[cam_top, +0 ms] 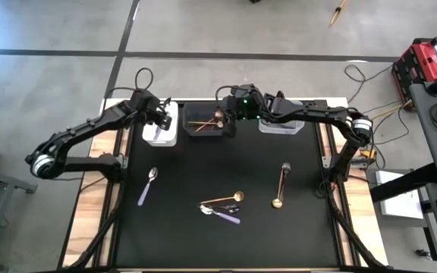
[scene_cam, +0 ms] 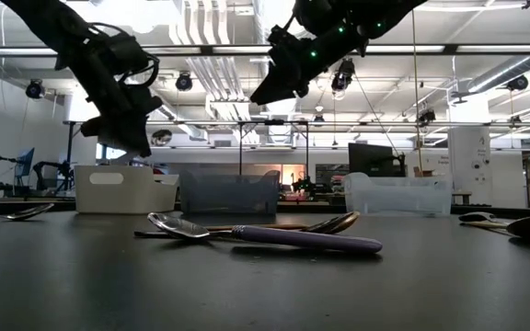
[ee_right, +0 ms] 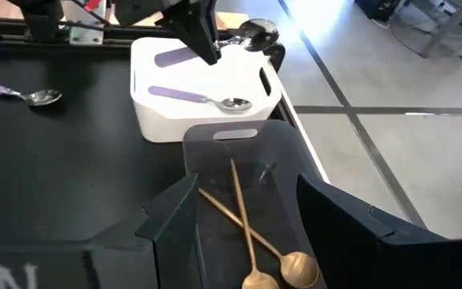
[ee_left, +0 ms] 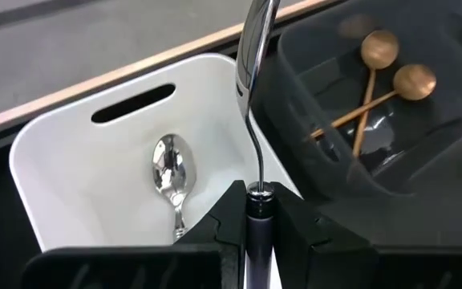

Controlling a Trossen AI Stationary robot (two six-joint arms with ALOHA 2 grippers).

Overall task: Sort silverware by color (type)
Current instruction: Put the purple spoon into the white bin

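Note:
My left gripper [cam_top: 161, 114] is shut on a lilac-handled spoon [ee_right: 251, 32] and hangs over the white bin [cam_top: 160, 135]. One more lilac-handled spoon [ee_right: 199, 98] lies flat on that bin's floor. My right gripper [ee_right: 251, 221] is open and empty above the dark bin [cam_top: 203, 129]. That bin holds two gold spoons [ee_right: 247, 221], crossed. On the mat lie a lilac spoon [cam_top: 149, 184], a gold spoon [cam_top: 222, 199] across another lilac spoon [cam_top: 220, 214], and a dark utensil [cam_top: 284, 173] beside a gold spoon [cam_top: 278, 199]. My left gripper pinches the spoon between its two fingers where the lilac handle [ee_right: 175, 56] meets the metal neck [ee_left: 255, 160]. The fingers [ee_right: 203, 32] come from above. The spoon is lifted clear over the white bin, with its bowl [ee_left: 257, 40] reaching past the fingertips toward the mat's far edge.
A clear bin [cam_top: 281, 125] stands to the right of the dark bin; all three sit in a row at the mat's far edge. The black mat [cam_top: 180, 163] has free room between the bins and the loose spoons. Cables and equipment lie off the table's right side.

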